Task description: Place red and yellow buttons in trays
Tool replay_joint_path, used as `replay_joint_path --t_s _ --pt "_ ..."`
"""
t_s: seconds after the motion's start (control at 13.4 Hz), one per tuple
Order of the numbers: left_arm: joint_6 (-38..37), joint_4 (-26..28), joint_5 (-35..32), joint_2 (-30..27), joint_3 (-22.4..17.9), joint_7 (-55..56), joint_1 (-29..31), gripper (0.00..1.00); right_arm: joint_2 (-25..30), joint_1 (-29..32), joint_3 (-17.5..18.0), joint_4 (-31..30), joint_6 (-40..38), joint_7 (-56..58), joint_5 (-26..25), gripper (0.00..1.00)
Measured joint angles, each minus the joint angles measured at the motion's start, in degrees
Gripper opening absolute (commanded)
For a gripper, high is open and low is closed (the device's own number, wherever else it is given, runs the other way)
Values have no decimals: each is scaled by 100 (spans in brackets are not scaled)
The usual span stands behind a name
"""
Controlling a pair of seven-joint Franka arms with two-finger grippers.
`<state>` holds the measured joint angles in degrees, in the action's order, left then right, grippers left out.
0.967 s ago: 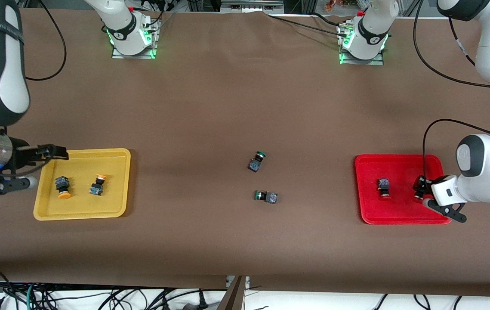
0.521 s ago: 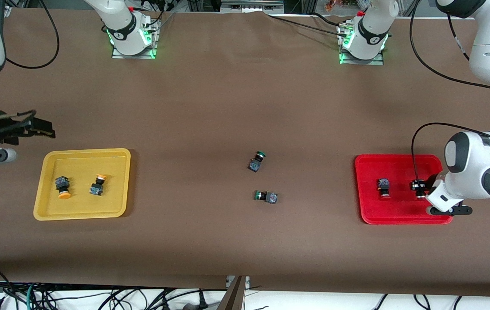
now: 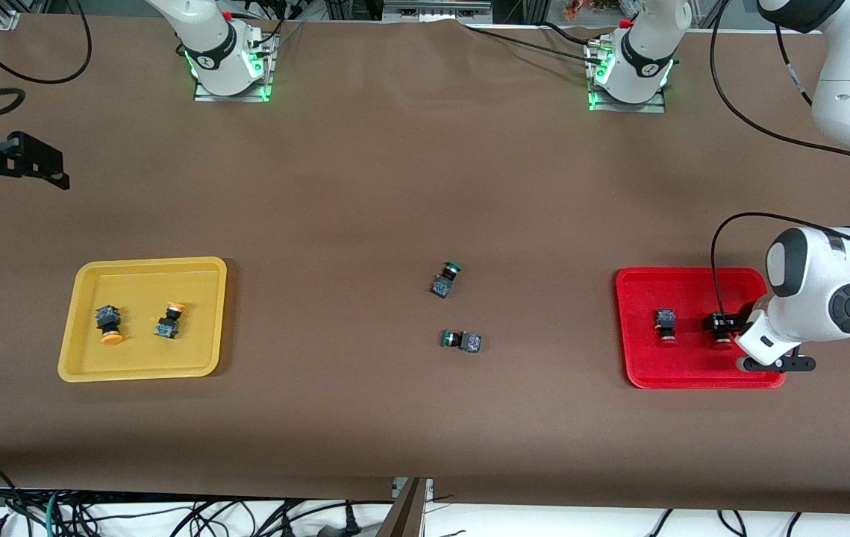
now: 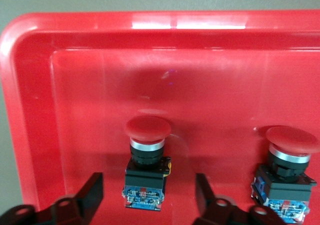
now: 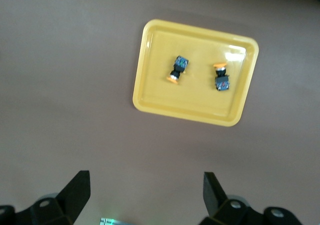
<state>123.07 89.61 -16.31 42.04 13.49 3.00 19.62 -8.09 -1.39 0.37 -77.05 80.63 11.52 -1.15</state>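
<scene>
The red tray (image 3: 693,373) lies at the left arm's end of the table. In it rest two red buttons, one (image 3: 666,326) lying free toward the table's middle. The other one (image 4: 146,155) rests on the tray floor between the fingers of my left gripper (image 4: 148,192), which is open and clear of it on both sides. The yellow tray (image 3: 141,276) at the right arm's end holds two yellow buttons (image 3: 108,324) (image 3: 169,321). My right gripper (image 5: 145,190) is open and empty, up in the air over bare table beside the yellow tray (image 5: 150,60).
Two green-capped buttons (image 3: 445,280) (image 3: 462,341) lie on the brown table between the trays. The arm bases (image 3: 227,67) (image 3: 630,74) stand along the table's edge farthest from the camera. Cables hang below the near edge.
My left gripper has opened and let go of the red button, which now rests in the red tray. My right gripper has drawn up and away from the yellow tray.
</scene>
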Motion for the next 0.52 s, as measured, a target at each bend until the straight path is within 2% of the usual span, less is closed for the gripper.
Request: replay_joint_path --t_s 0.3,0.52 --pt "-159 -66 0 -331 20 -3 -2 100 280 -1 58 -398 -192 -439 0 100" --pt "-677 -138 142 -1104 172 -3 -1 100 288 -2 120 -422 -269 -702 1 100"
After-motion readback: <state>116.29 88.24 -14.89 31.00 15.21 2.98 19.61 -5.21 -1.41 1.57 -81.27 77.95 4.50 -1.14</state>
